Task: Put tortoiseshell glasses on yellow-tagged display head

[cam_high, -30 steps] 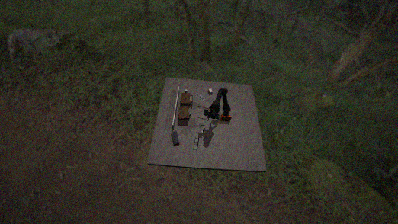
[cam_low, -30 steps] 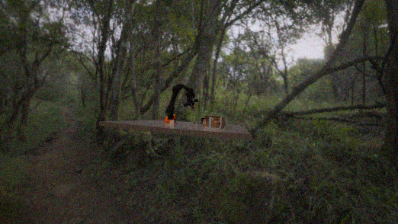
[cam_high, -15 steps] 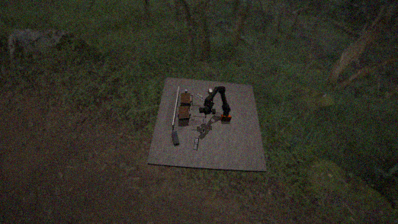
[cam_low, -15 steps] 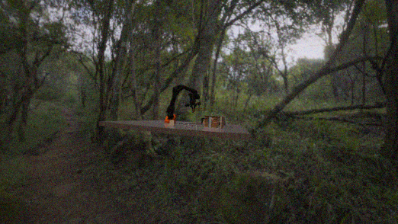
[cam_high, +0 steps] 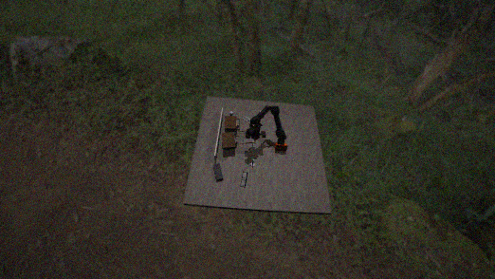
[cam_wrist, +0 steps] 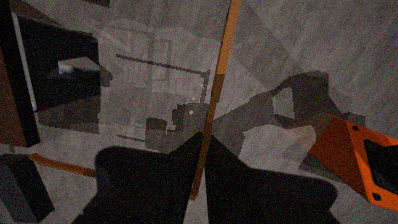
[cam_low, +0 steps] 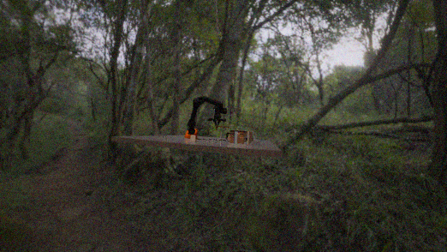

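My gripper (cam_wrist: 204, 139) (cam_low: 217, 125) is shut on the tortoiseshell glasses, seen in the wrist view as a long orange-brown bar (cam_wrist: 227, 47) between the fingertips. Another brown part (cam_wrist: 62, 165) shows at lower left, partly behind a finger. The glasses are held above the table; their full shape is hidden. Two brown block-shaped display heads (cam_high: 230, 122) (cam_high: 229, 140) stand side by side. In the wrist view, one head (cam_wrist: 7, 95) is at the left edge, with a dark face and a pale nose wedge (cam_wrist: 82, 64). No yellow tag can be made out. The gripper is beside the heads, on the arm's side.
A thin dark shadow of the glasses lies on the table (cam_high: 294, 185). A small rectangular outline (cam_high: 244, 178) lies nearer the front edge. A dark block (cam_high: 218, 172) (cam_wrist: 25, 187) and a long pale bar (cam_high: 219, 133) are beyond the heads. The orange arm base (cam_high: 281, 147) (cam_wrist: 336, 145) stands opposite.
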